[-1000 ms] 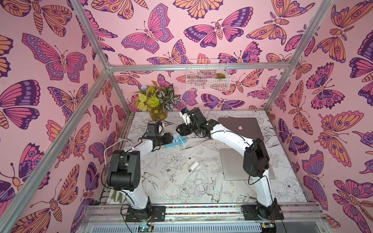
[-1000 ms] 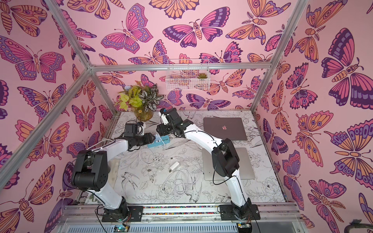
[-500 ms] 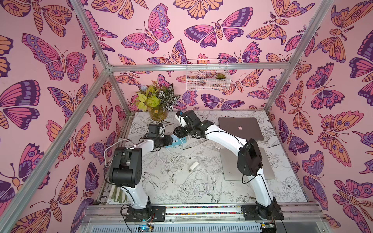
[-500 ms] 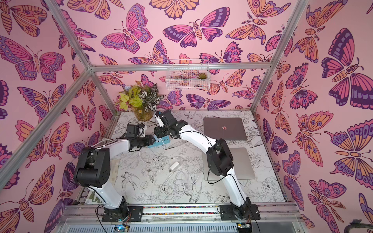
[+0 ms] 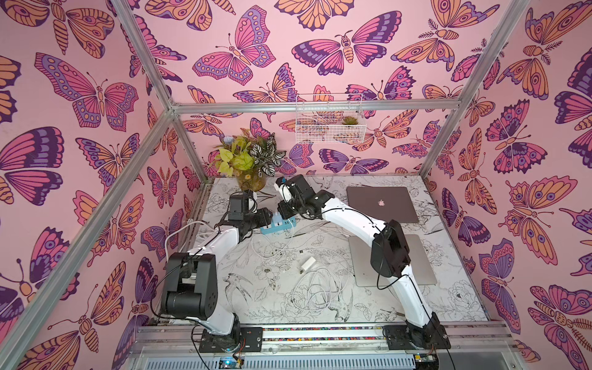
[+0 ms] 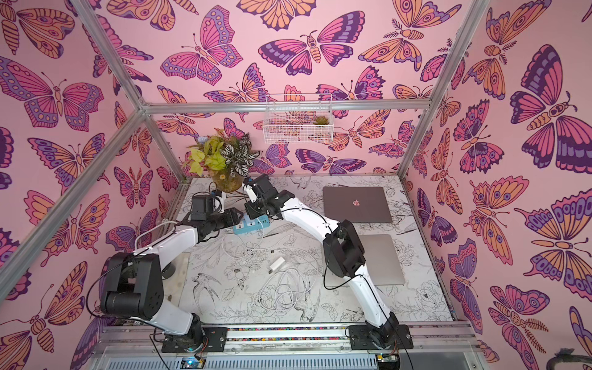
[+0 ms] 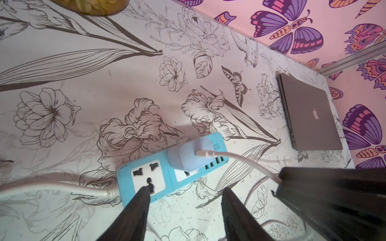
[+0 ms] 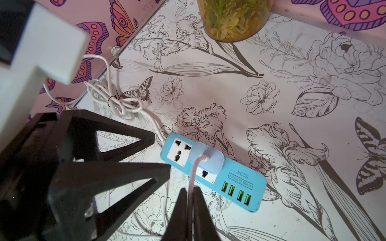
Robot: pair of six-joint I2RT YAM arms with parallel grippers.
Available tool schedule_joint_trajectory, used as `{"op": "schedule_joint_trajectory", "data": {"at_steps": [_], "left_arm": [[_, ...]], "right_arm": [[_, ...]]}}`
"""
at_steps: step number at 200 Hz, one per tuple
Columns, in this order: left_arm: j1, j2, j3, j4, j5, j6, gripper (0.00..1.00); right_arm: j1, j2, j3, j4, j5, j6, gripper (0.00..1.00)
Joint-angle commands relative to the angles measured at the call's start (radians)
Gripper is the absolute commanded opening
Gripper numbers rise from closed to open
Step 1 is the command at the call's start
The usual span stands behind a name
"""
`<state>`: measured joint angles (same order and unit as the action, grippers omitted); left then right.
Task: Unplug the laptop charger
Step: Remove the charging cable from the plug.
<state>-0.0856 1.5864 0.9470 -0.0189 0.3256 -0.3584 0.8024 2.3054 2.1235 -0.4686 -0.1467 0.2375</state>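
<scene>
Floral-print table (image 5: 448, 304) inside pink butterfly walls (image 5: 288, 64); right gripper (image 8: 189, 189) pinches charger cable (image 8: 194, 167).

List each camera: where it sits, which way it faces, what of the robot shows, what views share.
Top views: high over the front rail, facing down and back; left arm and right arm whole.
Left wrist: on that arm, facing past the open left gripper to the power strip.
Right wrist: facing past the right gripper, shut on the charger cable, to the strip; left fingers intrude.
Shared: all show the strip and plugged charger.
</scene>
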Motion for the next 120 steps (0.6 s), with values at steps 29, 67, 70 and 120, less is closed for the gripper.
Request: {"op": "schedule_joint_trajectory", "data": {"at_steps": [29, 67, 70, 120], "left_arm": [[0.001, 0.133, 0.053, 0.010, 0.015, -0.022, 0.59], [-0.003, 0.168, 0.074, 0.010, 0.021, -0.014, 0.59], [-0.003, 0.170, 0.076, 0.009, 0.021, -0.012, 0.59], [-0.008, 0.118, 0.052, 0.011, 0.029, -0.023, 0.57]], "right_arm": [[0.015, 0.000, 0.011, 0.001, -0.005, 0.002, 0.02], [0.018, -0.018, -0.014, 0.017, 0.000, 0.001, 0.00], [0.020, -0.019, -0.017, 0.019, 0.000, 0.001, 0.00], [0.020, -0.038, -0.039, 0.032, 0.005, 0.005, 0.00]]}}
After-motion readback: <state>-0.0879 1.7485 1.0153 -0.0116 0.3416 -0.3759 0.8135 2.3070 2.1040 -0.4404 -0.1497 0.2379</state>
